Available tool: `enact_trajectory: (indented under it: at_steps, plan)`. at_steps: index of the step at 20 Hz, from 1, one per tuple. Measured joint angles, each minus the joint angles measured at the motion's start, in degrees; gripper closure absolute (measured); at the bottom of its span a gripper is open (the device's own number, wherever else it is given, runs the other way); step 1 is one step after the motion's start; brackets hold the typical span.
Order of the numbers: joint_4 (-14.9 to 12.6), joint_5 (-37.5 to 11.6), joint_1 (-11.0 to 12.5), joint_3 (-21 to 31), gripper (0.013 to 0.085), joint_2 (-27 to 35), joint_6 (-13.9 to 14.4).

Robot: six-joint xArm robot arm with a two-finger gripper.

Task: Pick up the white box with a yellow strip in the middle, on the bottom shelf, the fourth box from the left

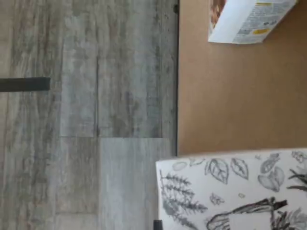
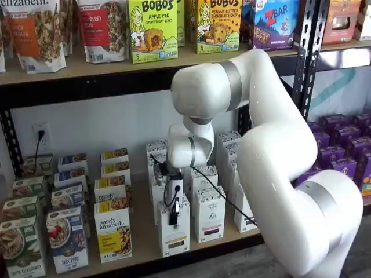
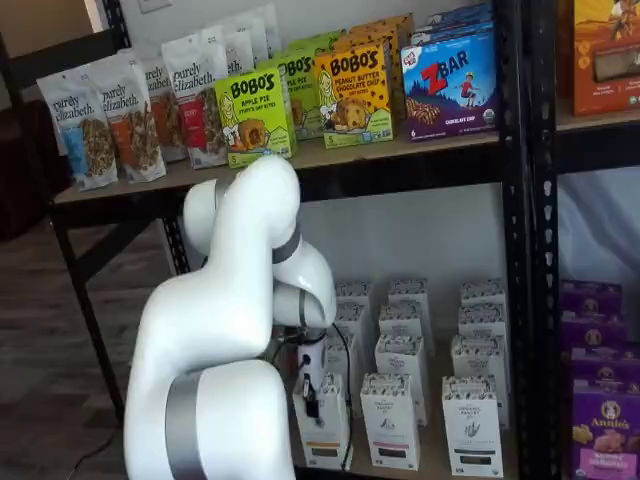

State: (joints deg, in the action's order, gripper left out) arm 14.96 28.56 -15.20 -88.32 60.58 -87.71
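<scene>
The white box (image 2: 173,236) stands at the front of its row on the bottom shelf (image 2: 145,246), a tall narrow carton with a leaf-patterned top. In both shelf views my gripper (image 2: 173,215) reaches down onto the box's top. A black finger (image 2: 174,219) lies against the upper front face, and the jaws are shut on the box (image 3: 323,432). The arm hides the carton's upper part. The wrist view shows the patterned top (image 1: 235,191) close by, over the brown shelf board (image 1: 230,96).
Like white cartons (image 2: 209,213) stand in rows just right of the box and behind it. Shorter granola boxes (image 2: 113,231) fill the shelf to its left. A black upright (image 3: 520,250) and purple boxes (image 3: 600,420) lie to the right. Grey wood floor (image 1: 86,120) lies below the shelf edge.
</scene>
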Motion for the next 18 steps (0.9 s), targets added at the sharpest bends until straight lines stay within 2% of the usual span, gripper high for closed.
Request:
enact_trajectory:
  at_steps: [8,18]
  plan:
    - [2.1,-2.0,-0.5,9.3,0.045,-6.0,-1.7]
    - [5.9,-6.4,-1.1,26.7,0.045,-17.0,-5.6]
